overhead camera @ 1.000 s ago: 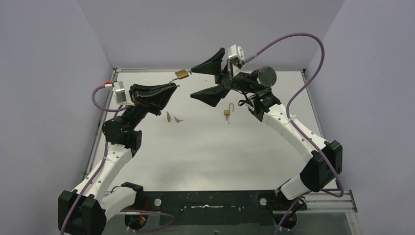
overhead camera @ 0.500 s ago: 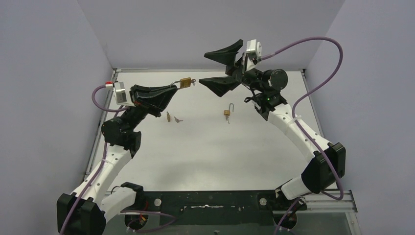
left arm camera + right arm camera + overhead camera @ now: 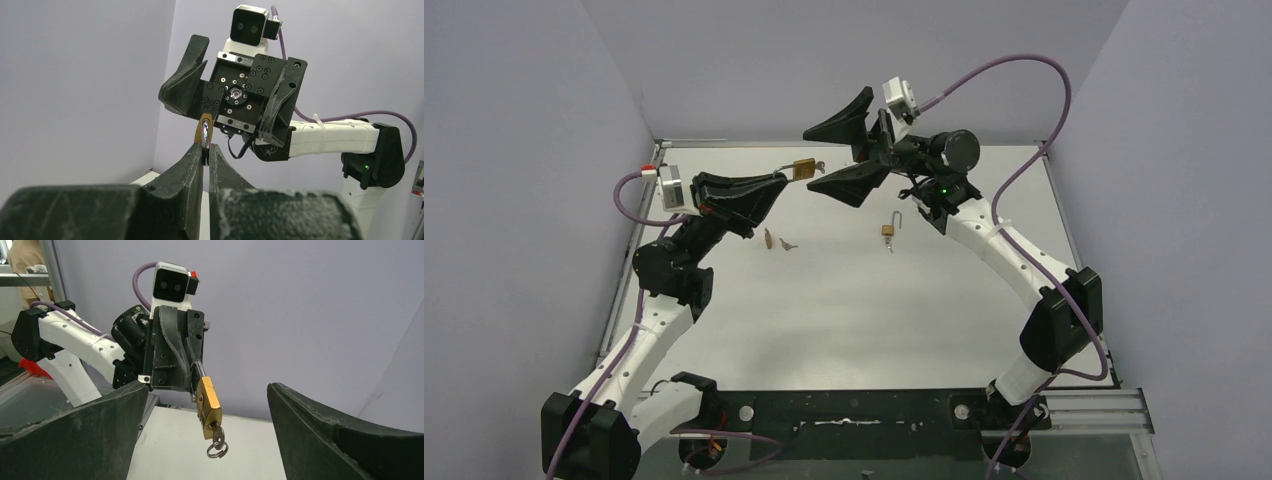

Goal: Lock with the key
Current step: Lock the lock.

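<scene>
A brass padlock (image 3: 802, 169) hangs in the air over the far part of the table, and my left gripper (image 3: 780, 178) is shut on its shackle. In the right wrist view the padlock (image 3: 209, 405) tilts down with a key (image 3: 215, 434) in its keyhole and a ring hanging below. My right gripper (image 3: 808, 162) stands open, one finger on each side of the key end, touching nothing. The left wrist view shows the padlock (image 3: 204, 131) edge-on above my closed fingertips (image 3: 200, 148), with the right gripper's palm (image 3: 235, 95) facing it.
A second small padlock (image 3: 890, 228) with its shackle open lies on the white table (image 3: 854, 300). A small brown piece with a key (image 3: 776, 241) lies to its left. Grey walls close in the table at back and sides.
My right gripper moved a little right, then back left, and now straddles the key end of the padlock. The left arm and the padlock held still.
</scene>
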